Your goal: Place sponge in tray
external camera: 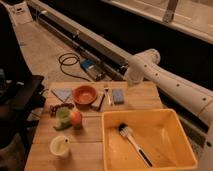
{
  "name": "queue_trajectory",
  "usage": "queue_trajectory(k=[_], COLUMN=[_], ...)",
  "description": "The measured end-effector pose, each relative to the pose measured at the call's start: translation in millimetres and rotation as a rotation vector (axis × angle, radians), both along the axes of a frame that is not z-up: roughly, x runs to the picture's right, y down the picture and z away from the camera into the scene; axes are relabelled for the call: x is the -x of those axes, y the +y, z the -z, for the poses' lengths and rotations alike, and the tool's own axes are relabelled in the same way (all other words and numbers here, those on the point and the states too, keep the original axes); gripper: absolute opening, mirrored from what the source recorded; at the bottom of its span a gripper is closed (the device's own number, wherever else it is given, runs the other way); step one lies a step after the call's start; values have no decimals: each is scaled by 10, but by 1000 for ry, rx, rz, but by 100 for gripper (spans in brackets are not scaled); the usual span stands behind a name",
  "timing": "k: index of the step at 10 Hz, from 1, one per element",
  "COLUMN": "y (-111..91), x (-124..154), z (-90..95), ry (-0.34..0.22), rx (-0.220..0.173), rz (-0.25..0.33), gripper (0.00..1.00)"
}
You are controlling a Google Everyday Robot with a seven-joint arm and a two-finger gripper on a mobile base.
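Observation:
The blue sponge (118, 96) lies on the wooden table (90, 132) near its far edge, right of the orange bowl (84, 94). The yellow tray (150, 113) stands at the front right of the table with a black-and-white brush (133, 143) lying in it. My white arm reaches in from the right, and its gripper (129, 80) hangs at the table's far edge, just behind and slightly right of the sponge, apart from it.
A pale blue cloth (62, 94) lies left of the bowl. A dark bar (98, 102) and a fork (106, 92) lie between bowl and sponge. An orange fruit (76, 118), a green item (62, 114) and a cup (60, 146) sit front left. A cable (70, 62) lies on the floor behind.

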State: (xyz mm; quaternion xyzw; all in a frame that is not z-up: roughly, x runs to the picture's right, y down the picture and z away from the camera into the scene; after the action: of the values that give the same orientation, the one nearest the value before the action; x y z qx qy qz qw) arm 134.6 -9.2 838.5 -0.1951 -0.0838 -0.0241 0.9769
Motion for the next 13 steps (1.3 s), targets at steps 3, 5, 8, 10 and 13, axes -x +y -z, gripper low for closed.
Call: queue_trajectory(k=[3, 5, 8, 10, 13], y=[241, 378, 520, 640, 810], x=[39, 160, 270, 326, 335], z=[-357, -538, -684, -831, -1041], ry=[3, -10, -39, -34, -31], rx=[58, 106, 157, 188, 225], rz=[-10, -15, -31, -16, -28], gripper=[65, 65, 65, 65, 65])
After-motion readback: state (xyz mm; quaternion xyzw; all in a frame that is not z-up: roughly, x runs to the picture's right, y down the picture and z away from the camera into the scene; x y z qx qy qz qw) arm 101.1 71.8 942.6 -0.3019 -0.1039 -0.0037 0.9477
